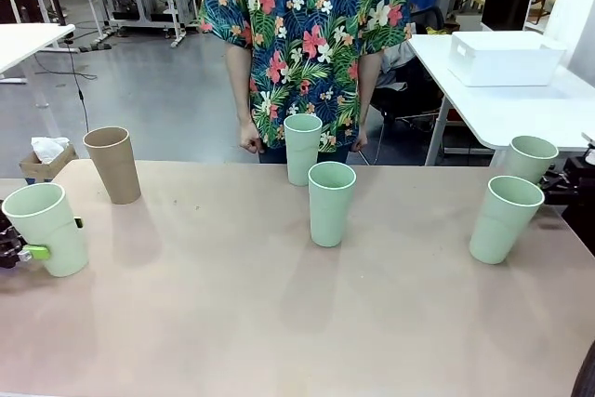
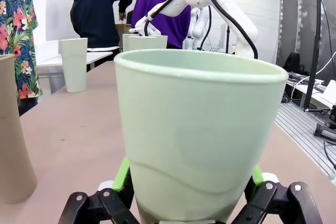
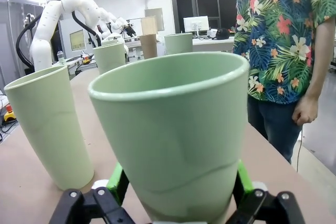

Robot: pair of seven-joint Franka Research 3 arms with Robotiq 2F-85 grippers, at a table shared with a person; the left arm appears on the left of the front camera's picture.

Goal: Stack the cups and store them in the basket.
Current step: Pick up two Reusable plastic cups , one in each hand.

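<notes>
1. Now, in the front view, six cups are standing on the beige table [image 1: 232,313]. The tan cup [image 1: 113,165] is at the upper left, the far middle cup [image 1: 302,148] and near middle cup [image 1: 330,202] are at the centre, and the right cup [image 1: 504,218] is lower right. The left gripper [image 1: 46,250] is sitting at the left edge with its jaws spread wide around the left-edge cup [image 1: 46,220]. The right gripper [image 1: 556,183] is reaching in beside the far-right cup [image 1: 530,157]. The basket [image 1: 502,70] is resting on another white table at the upper right, well apart from the cups. A person's hands [image 1: 249,144] are hanging at the table's far edge.
2. In the left wrist view, the left gripper [image 2: 191,190] is straddling the left-edge cup [image 2: 194,129], with green pads low on both sides. The tan cup [image 2: 10,140] is standing at the left edge of the frame.
3. In the right wrist view, the right gripper [image 3: 178,195] is flanking the far-right cup [image 3: 173,129]. I cannot tell whether its pads are squeezing the cup. The right cup [image 3: 47,129] is standing just beside it at the left.
</notes>
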